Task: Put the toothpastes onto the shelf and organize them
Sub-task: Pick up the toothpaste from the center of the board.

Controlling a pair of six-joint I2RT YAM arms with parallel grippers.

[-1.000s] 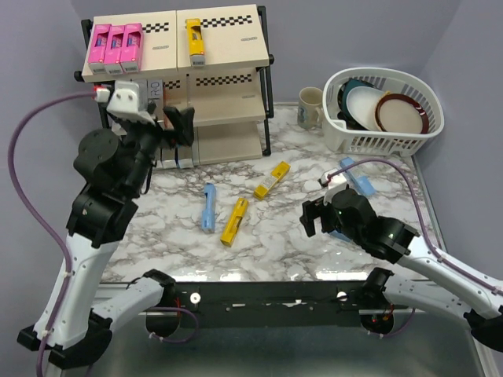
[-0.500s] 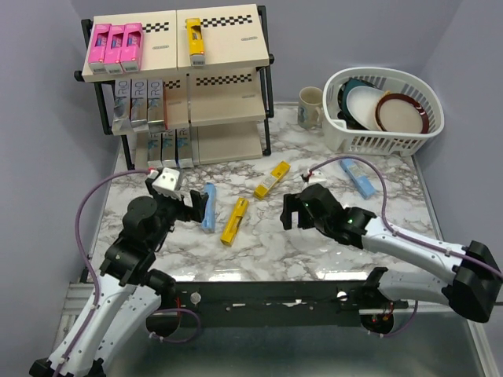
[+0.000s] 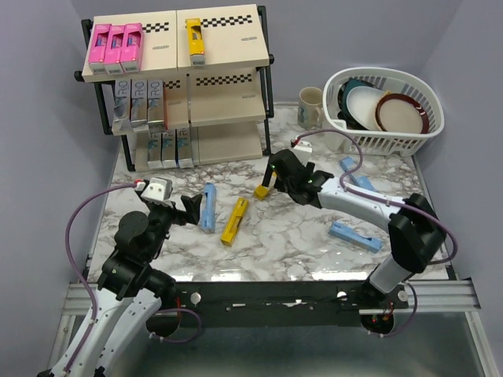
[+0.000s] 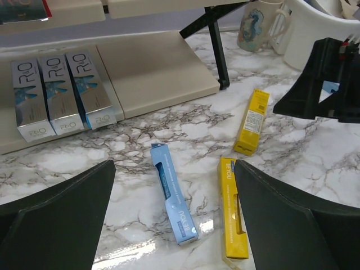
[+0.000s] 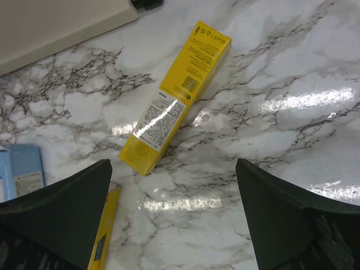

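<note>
Top external view: the shelf [image 3: 228, 35] stands at the far left of the marble table [image 3: 299, 236], and the open marble in front holds loose cartons [image 3: 234, 221]. The left gripper [image 3: 191, 206], jaws wide and empty, hovers just beside a light blue carton [image 3: 207, 207]. The right gripper [image 3: 281, 169], likewise wide and empty, is over a yellow carton [image 3: 272, 180]. A mug [image 3: 310, 107] and a white basket [image 3: 346, 137] of dishes [image 3: 365, 106] sit far right. The top tier carries three pink cartons [image 3: 116, 43] and a single yellow box [image 3: 194, 39].
</note>
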